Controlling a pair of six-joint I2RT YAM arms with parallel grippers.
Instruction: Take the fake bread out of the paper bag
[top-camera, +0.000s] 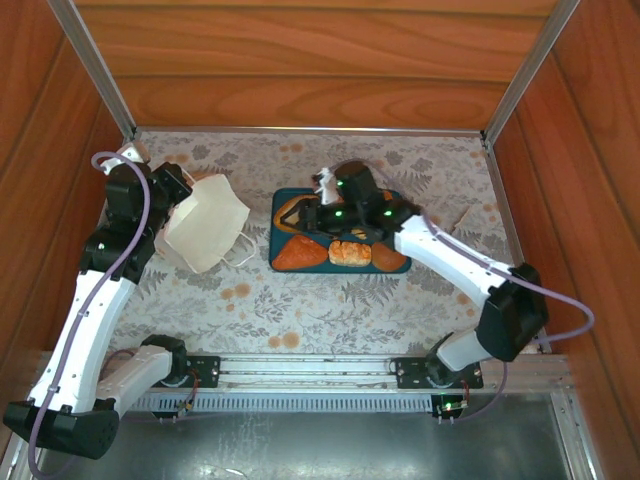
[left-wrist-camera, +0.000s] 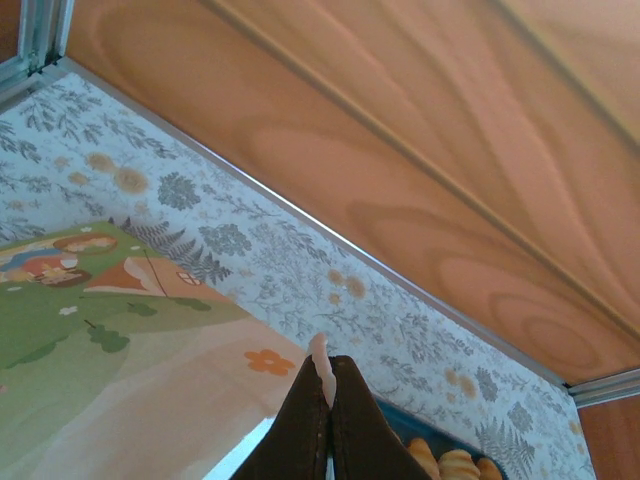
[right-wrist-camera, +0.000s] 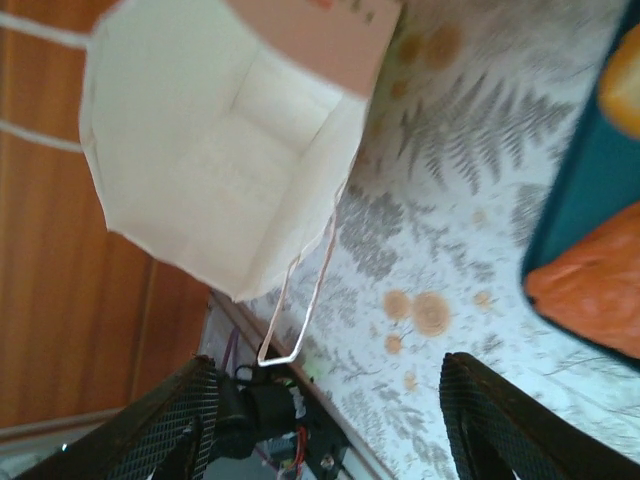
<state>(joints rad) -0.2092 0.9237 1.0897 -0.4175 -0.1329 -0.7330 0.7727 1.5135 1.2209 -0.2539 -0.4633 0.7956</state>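
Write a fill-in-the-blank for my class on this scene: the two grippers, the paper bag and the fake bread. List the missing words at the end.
1. The left gripper is ____ on the handle of the paper bag.
2. The right gripper hangs with its jaws ____.
3. The fake bread lies on the teal tray, and the bag's inside is ____.
Missing words: shut; open; empty.
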